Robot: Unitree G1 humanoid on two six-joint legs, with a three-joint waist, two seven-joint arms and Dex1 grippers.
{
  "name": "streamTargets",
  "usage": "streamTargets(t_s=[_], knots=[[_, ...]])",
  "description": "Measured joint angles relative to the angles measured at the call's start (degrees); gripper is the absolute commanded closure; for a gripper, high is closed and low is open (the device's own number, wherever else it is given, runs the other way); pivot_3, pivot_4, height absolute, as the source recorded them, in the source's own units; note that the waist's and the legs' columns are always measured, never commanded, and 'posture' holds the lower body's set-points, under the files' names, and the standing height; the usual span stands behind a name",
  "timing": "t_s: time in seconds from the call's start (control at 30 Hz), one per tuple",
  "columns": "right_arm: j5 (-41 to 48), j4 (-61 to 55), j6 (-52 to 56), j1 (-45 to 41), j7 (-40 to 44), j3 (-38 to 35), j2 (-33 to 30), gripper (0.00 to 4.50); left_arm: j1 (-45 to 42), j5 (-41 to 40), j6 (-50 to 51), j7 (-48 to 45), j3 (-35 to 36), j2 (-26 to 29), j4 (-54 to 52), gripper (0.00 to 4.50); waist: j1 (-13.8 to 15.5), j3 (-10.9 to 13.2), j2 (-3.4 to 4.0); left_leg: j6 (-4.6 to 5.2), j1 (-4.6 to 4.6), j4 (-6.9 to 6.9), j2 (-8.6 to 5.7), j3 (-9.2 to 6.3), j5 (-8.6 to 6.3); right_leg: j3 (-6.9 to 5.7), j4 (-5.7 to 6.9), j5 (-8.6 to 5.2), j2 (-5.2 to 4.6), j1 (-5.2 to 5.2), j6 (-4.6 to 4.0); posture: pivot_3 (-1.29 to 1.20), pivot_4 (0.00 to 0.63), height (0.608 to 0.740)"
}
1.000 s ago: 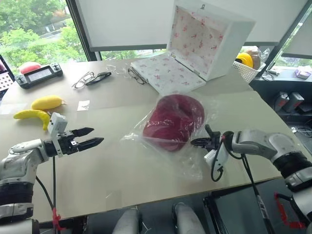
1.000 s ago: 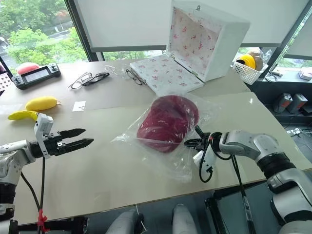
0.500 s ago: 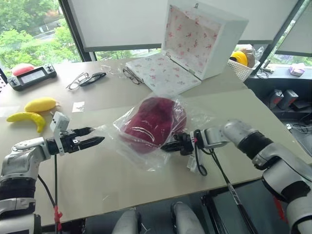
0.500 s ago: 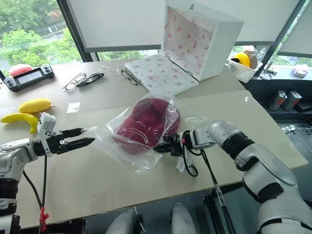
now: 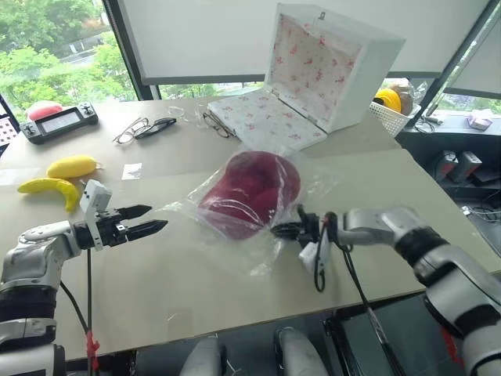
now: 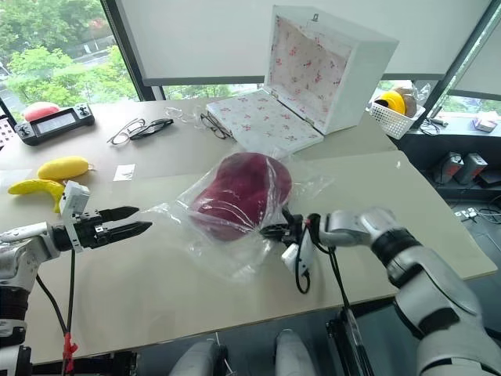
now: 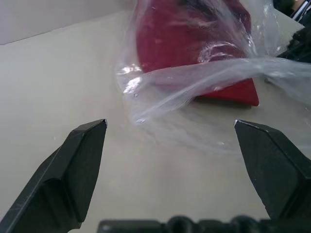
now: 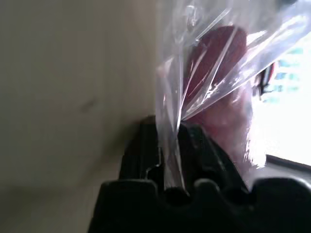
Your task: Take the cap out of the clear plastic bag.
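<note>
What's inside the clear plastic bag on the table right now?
The clear plastic bag holds the dark red cap, seen through the film. The cap's underside is hidden against the table.

Looks like an office or lab room: big beige table (image 5: 196,290) right up against floor-to-ceiling windows (image 5: 55,47) with trees outside, roller blinds (image 5: 203,35) above it, and electronics and cables beside the table.

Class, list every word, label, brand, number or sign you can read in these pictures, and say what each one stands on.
No text can be read.
Handheld console: screen too small to read.
Small white slip on the table: any print too small.
The cap inside the clear plastic bag: no readable mark.
</note>
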Motion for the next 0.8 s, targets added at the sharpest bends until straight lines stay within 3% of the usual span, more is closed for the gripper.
streamTargets(t_s=[0.27, 0.5, 0.57, 0.67, 0.8], knots=[[16.4, -17.7, 14.8, 11.3, 20.2, -9.2, -6.1, 0.02, -3.3, 1.2, -1.7, -1.1, -2.2, -1.4, 2.5, 0.0, 1.1, 0.0, 0.03, -0.01, -0.13, 0.05, 0.03, 0.03, 0.0, -0.04, 0.07, -0.01, 0.05, -0.11, 0.01, 0.0, 0.15, 0.74], [36.6, -40.8, 42.6, 25.7, 38.5, -17.8, -14.8, 0.02, -5.6, 2.8, -2.5, -1.8, -3.7, -2.1, 5.1, 0.0, 2.4, 0.0, 0.06, -0.01, -0.51, 0.09, 0.04, 0.03, 0.0, -0.19, 0.02, -0.01, 0.03, -0.38, 0.01, 0.0, 0.15, 0.74], [55.0, -54.7, 58.7, 33.1, 40.9, -20.9, -19.5, 0.02, -6.3, 4.0, -4.2, -2.3, -4.8, -2.7, 6.2, 0.0, 2.6, 0.2, 0.29, 0.0, -0.71, 0.11, 0.13, -0.05, 0.0, -0.24, 0.02, 0.0, -0.06, -0.52, 0.0, 0.0, 0.15, 0.74], [79.7, -71.3, 75.7, 35.0, 36.6, -26.6, -18.8, 0.02, -9.1, 6.0, -6.9, -2.7, -7.0, -4.1, 7.6, 0.0, 2.3, 0.2, 0.27, 0.01, -0.72, 0.13, 0.34, -0.08, -0.02, -0.25, -0.05, 0.02, -0.05, -0.4, -0.02, 0.0, 0.15, 0.74], [93.7, -76.5, 89.2, 32.8, 24.0, -31.5, -13.3, 0.02, -10.9, 7.9, -9.7, -4.7, -9.6, -4.7, 7.5, 0.0, 2.4, 0.2, 0.18, 0.01, -0.64, 0.27, 0.38, 0.0, -0.02, -0.26, -0.11, -0.24, -0.05, -0.29, 0.41, 0.0, 0.15, 0.74]])
